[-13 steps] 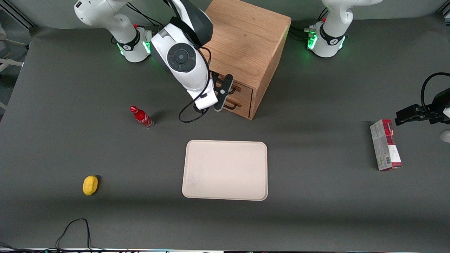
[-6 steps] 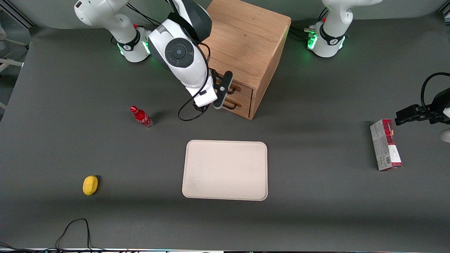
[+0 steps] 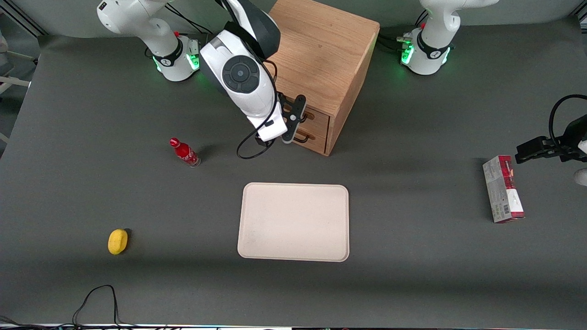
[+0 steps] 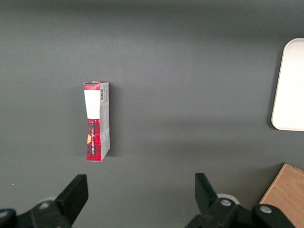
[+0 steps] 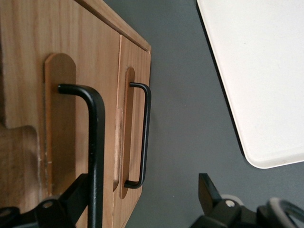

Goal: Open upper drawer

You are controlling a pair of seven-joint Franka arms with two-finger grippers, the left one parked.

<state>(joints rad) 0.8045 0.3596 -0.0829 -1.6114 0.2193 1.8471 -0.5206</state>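
The wooden cabinet (image 3: 321, 50) stands at the back of the table, with two drawers in its front. The upper drawer (image 3: 318, 115) looks closed, and its thin black handle (image 5: 96, 142) runs close beside one of my fingers (image 5: 71, 197). The lower drawer (image 3: 315, 140) sits beneath it with its own handle (image 5: 145, 133). My right gripper (image 3: 297, 120) hangs in front of the drawer fronts at upper-drawer height. This gripper (image 5: 140, 199) is open wide, with the upper handle inside the gap and the jaws not closed on it.
A cream tray (image 3: 293, 222) lies nearer the front camera than the cabinet. A red bottle (image 3: 184, 152) and a yellow fruit (image 3: 117, 241) lie toward the working arm's end. A red-and-white box (image 3: 502, 189) lies toward the parked arm's end.
The arm's wrist has hardly moved, and the open gripper is still at the drawer fronts. Both drawers stay as they were.
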